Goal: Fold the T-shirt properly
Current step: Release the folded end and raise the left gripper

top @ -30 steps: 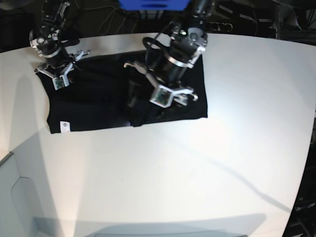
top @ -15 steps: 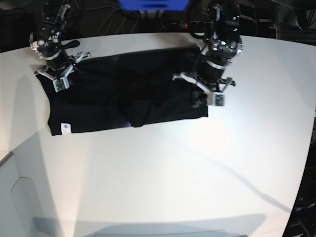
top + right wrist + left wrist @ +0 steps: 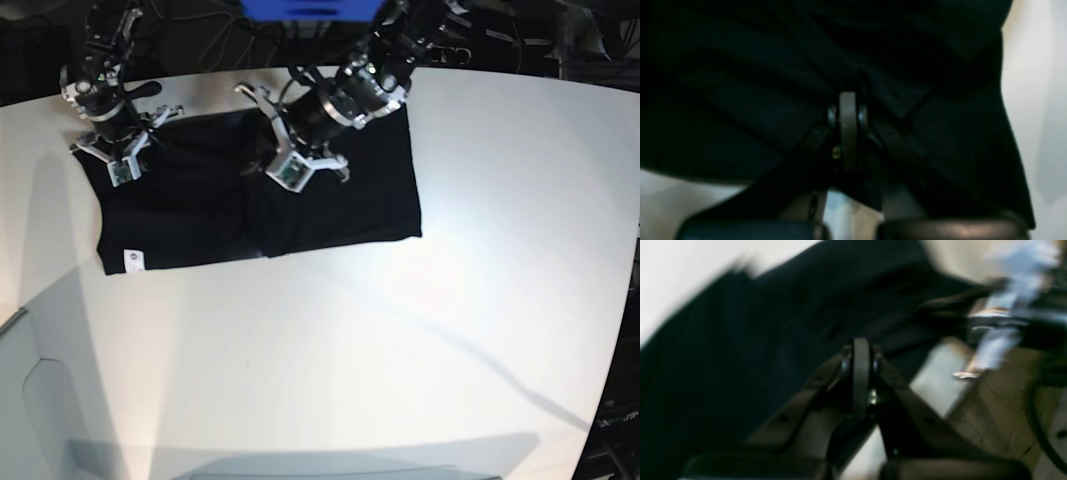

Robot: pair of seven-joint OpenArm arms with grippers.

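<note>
Cloth of the T-shirt is lying across the frame's upper middle while the left gripper, now clenched and seemingly empty, is swinging back toward centre, the right gripper staying clenched at upper left, suggesting smoothing.

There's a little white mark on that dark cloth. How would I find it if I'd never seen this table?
Start at the white table and find the black T-shirt spread across its far side. Follow the shirt's near edge to the corner on the base view's left: the small white tag sits there, the only pale spot on the dark cloth.
</note>
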